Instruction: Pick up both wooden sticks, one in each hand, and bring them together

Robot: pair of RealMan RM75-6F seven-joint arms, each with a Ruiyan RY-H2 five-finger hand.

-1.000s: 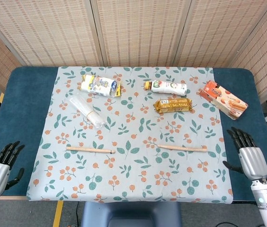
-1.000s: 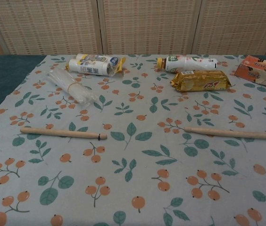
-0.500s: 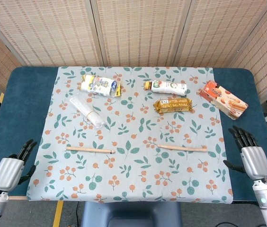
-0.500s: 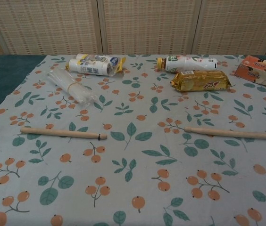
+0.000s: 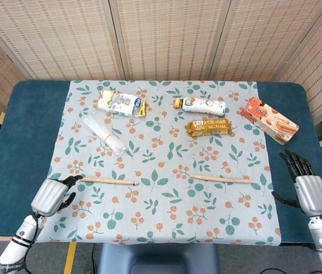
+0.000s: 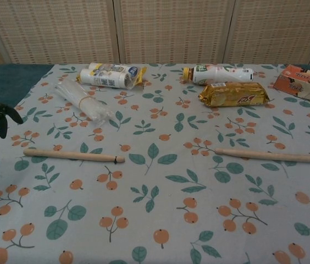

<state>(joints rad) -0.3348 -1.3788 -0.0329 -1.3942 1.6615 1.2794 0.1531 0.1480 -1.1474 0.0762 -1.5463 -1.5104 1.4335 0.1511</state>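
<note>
Head view, snack packets (image 5: 208,127), bottle (image 5: 201,104) (beyond sticks (image 5: 109,181))

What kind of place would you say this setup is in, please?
Probably a robot lab workstation: a blue table under a leaf-print cloth, beige woven partition screens behind, and staged snack packets like the gold biscuit pack.

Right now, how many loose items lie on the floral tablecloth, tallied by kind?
Light wooden sticks: 2 (left, right)
Plastic drink bottle lying down: 1 (white with green label)
Yellow-ended packet of white rolls: 1
Clear plastic bundle: 1
Gold foil biscuit packet: 1
Orange snack box: 1
Total: 7
</note>
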